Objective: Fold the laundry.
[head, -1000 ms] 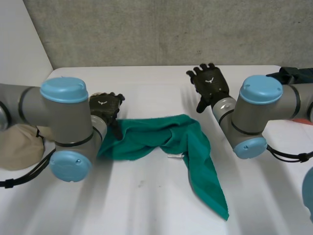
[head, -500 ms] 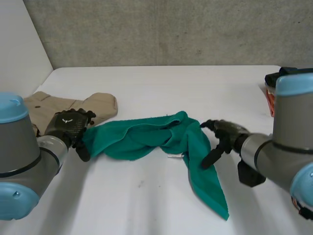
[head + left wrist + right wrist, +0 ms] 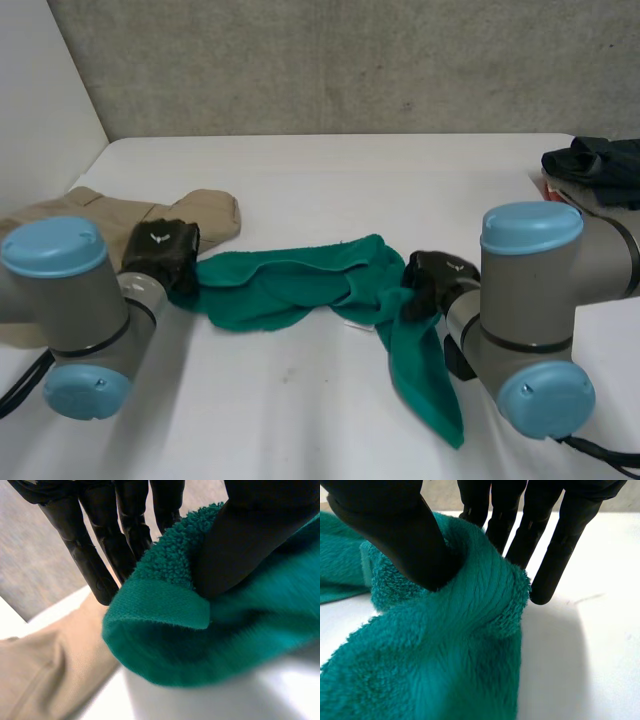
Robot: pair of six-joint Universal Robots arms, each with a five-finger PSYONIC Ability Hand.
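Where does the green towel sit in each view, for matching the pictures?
Head view: green towel lies between left hand and right hand.
Left wrist view: its hemmed end pinched by the left hand, beside the beige garment.
Right wrist view: a bunched fold pinched by the right hand.
Shared landmark: the white table.

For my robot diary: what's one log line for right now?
left hand: pinches green towel end | right hand: pinches its bunched middle

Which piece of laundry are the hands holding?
The green towel: the left hand pinches one end, the right hand pinches the bend. The beige garment and the dark garment lie ungripped.
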